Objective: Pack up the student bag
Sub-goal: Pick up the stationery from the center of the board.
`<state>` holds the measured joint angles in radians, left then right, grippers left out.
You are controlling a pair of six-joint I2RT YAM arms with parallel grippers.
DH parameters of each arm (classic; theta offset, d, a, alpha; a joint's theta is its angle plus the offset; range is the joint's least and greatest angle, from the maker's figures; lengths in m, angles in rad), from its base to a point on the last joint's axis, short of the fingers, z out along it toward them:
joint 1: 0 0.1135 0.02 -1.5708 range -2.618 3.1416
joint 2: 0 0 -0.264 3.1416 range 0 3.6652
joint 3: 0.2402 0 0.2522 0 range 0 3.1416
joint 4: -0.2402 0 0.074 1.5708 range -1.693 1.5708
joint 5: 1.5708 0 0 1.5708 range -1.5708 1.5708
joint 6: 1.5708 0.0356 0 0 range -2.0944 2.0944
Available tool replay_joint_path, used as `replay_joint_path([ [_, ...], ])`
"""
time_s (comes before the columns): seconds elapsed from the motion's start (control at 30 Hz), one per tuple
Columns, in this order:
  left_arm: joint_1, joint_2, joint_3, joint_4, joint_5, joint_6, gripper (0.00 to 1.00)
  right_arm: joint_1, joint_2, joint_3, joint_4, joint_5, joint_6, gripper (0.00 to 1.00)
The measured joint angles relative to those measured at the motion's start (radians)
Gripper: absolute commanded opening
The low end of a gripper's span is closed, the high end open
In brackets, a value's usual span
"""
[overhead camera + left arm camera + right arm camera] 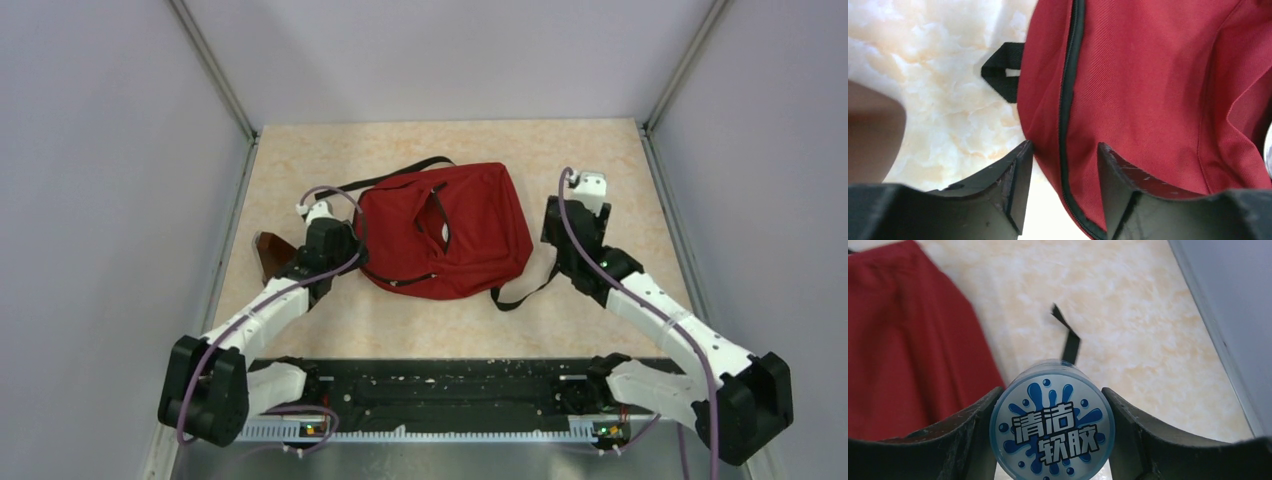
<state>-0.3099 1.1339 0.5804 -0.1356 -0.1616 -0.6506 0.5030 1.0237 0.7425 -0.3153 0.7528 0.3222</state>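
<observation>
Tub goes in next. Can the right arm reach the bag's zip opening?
Probably yes: the right gripper, holding the blue-lidded tub, hangs beside the student bag with nothing standing between, though the zip opening looks narrow.

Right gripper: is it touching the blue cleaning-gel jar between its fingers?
Touching. The right wrist view shows the right gripper with both fingers pressed against opposite sides of the blue cleaning-gel jar, with no gap on either side.

Plain pale grey walls (100, 150) enclose beige marbled tabletop (500, 145); even light.
</observation>
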Motion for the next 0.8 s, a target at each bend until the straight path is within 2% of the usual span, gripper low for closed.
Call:
replay_joint_path([
  [0.13,0.002,0.047,-0.003,0.086,0.041,0.012,0.02,0.118,0.036,0.119,-0.008,-0.043,-0.045,0.09],
  [0.33,0.007,0.074,-0.014,0.165,0.158,0.065,0.0,0.386,0.153,0.26,0.05,-0.136,-0.172,0.1],
  [0.47,0.008,0.031,-0.047,0.183,0.203,0.075,0.0,0.5,0.264,0.347,0.096,-0.24,-0.246,0.11],
  [0.63,0.008,-0.05,-0.078,0.181,0.225,0.074,0.0,0.529,0.444,0.476,0.116,-0.368,-0.284,0.1],
  [0.8,0.008,-0.076,-0.087,0.172,0.23,0.074,0.0,0.526,0.64,0.592,0.103,-0.385,-0.312,0.06],
])
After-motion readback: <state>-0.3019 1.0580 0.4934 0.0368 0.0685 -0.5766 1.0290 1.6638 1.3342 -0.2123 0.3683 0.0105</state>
